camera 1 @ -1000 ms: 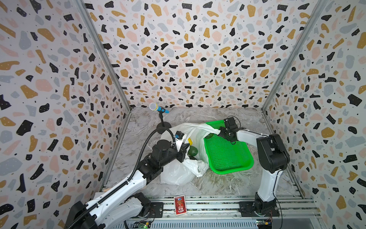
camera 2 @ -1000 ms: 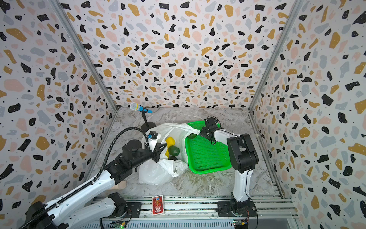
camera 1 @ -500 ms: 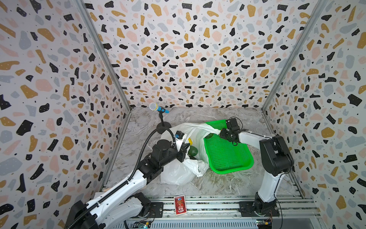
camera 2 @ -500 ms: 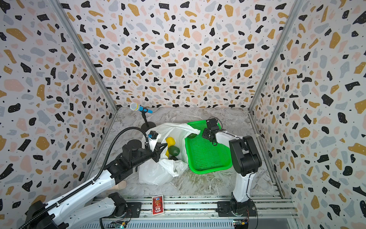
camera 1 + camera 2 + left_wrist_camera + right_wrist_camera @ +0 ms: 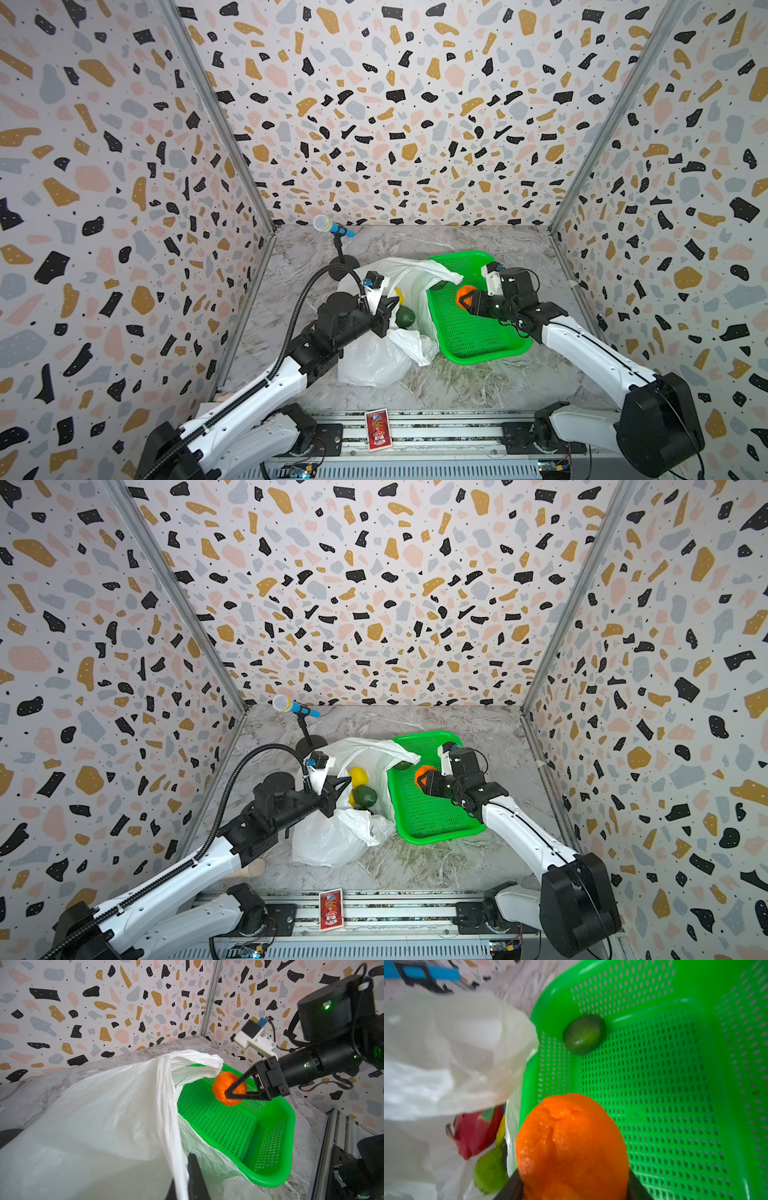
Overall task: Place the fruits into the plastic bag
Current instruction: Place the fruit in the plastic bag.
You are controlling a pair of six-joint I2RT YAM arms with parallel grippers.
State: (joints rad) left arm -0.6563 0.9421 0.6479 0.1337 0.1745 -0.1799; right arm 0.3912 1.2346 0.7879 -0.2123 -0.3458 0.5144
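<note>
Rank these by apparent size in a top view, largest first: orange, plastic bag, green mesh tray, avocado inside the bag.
1. plastic bag
2. green mesh tray
3. orange and avocado: they look about alike, and the orange is partly covered, so I leave them unranked.

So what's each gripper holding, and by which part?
Right gripper clamps the orange across its middle; left gripper pinches the plastic bag by its opening edge.

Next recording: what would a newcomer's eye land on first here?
The bright orange pinched between the fingers of the right gripper, held over the green tray. Beside it, the left gripper holds the white plastic bag open, with a red dragon fruit inside; one avocado lies in the tray.
</note>
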